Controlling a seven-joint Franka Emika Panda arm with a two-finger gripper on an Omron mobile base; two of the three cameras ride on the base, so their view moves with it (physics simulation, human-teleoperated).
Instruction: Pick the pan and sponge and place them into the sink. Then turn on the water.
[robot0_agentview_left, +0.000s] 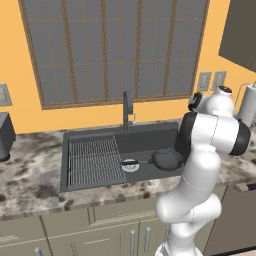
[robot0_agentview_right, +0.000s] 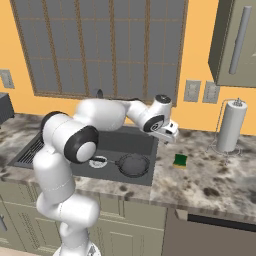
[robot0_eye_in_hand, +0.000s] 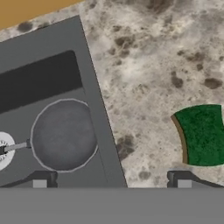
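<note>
Just over the edge where the sink (robot0_agentview_right: 145, 145) met the counter (robot0_agentview_right: 210, 175), the claw (robot0_agentview_right: 170, 133) hung in the air. Its two dark tips (robot0_eye_in_hand: 39, 179) stood wide apart with nothing between them, so the claw was released and held nothing.

Below the claw and to its sink side lay the pan (robot0_eye_in_hand: 64, 134). It sat flat on the floor of the sink, near the wall closest to the claw. Its handle (robot0_eye_in_hand: 15, 146) pointed away toward the round silver drain (robot0_agentview_left: 129, 165).

On the claw's other side, on the counter, lay the sponge (robot0_eye_in_hand: 202, 134). It was green side up, a little way off from the claw and well apart from the sink. One tip was near it, but not touching.

The pan step looked done. The sponge step looked like the one in hand.

Next, the claw would need to slide over until the sponge sat between its tips. Then it should go down and squeeze. The sponge was small, so the claw had to line up well.

The tap (robot0_agentview_left: 128, 109) stood at the back of the sink, far from the claw, for later.
</note>
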